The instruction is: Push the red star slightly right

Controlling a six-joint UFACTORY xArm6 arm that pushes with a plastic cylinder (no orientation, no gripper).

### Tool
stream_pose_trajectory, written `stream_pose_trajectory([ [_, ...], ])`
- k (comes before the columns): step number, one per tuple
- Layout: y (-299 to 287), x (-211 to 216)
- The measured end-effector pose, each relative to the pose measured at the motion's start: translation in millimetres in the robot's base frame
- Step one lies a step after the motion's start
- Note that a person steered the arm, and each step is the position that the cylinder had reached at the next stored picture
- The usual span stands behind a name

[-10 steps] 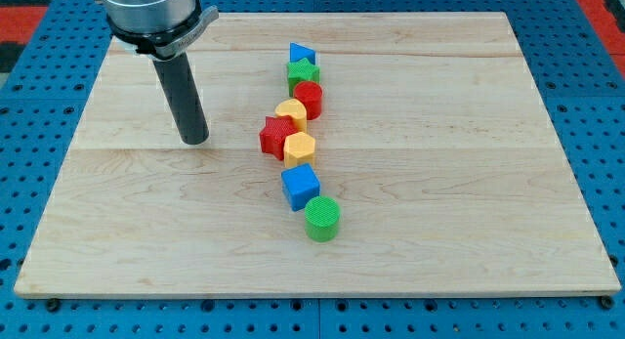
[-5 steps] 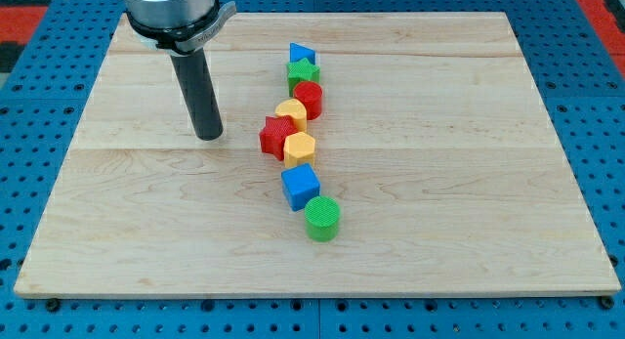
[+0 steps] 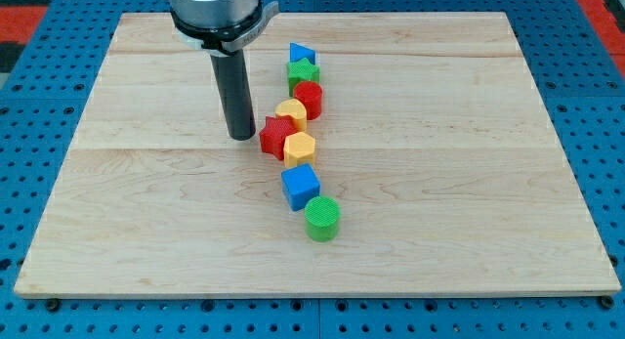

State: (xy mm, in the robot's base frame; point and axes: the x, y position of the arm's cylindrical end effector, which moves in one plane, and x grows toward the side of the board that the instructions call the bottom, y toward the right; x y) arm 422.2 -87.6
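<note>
The red star (image 3: 274, 136) lies near the middle of the wooden board (image 3: 137, 202), in a column of blocks. It touches a yellow rounded block (image 3: 291, 111) above it and a yellow hexagon (image 3: 300, 148) at its lower right. My tip (image 3: 241, 135) stands just left of the red star, a small gap apart. Above in the column are a red cylinder (image 3: 310, 97), a green star (image 3: 303, 74) and a blue triangle (image 3: 302, 54). Below are a blue cube (image 3: 300, 186) and a green cylinder (image 3: 323, 219).
The board lies on a blue pegboard table (image 3: 39, 310). The arm's grey flange (image 3: 213, 9) hangs over the board's top edge, left of the block column.
My tip has slid to the right across the board, from well left of the red star to just beside it. No block has moved.
</note>
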Motion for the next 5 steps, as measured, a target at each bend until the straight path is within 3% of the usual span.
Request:
stream_pose_trajectory([
  [3,33,0],
  [5,0,0],
])
